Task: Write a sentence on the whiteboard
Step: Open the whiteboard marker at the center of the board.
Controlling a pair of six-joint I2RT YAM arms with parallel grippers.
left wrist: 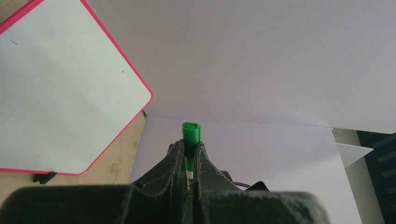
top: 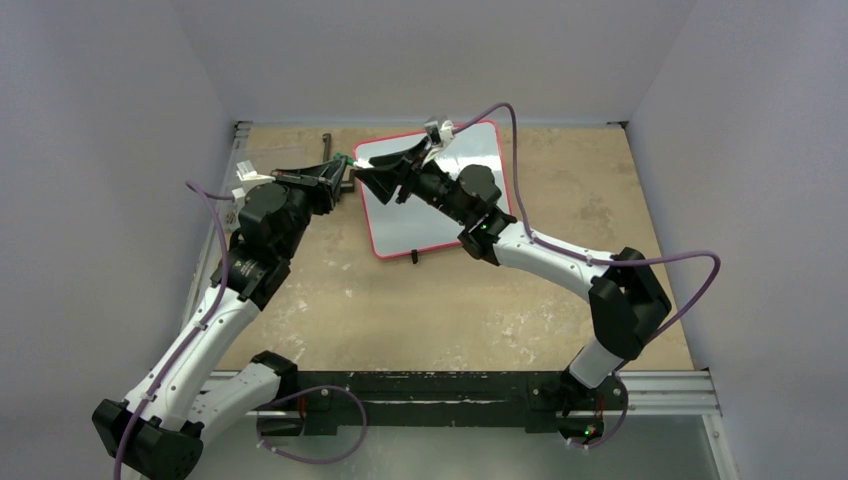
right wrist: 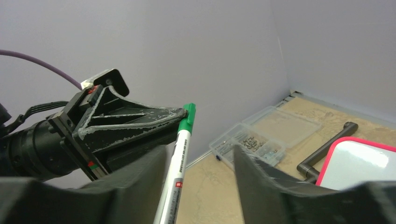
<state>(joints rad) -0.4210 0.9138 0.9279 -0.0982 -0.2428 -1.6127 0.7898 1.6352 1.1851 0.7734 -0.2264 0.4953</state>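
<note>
The whiteboard with its red frame lies at the back middle of the table, and the right arm reaches across it. Its surface shows no green sentence in the left wrist view; one corner shows in the right wrist view. My left gripper is shut on the green cap end of a white marker, held up off the table left of the board. My right gripper is open, with its jaws either side of the marker's white barrel, which lies near its left finger.
A clear plastic box of small parts stands by the left wall. A dark metal L-shaped bar lies between it and the board. A black clip foot sits under the board's edge. Grey walls close in the left, back and right.
</note>
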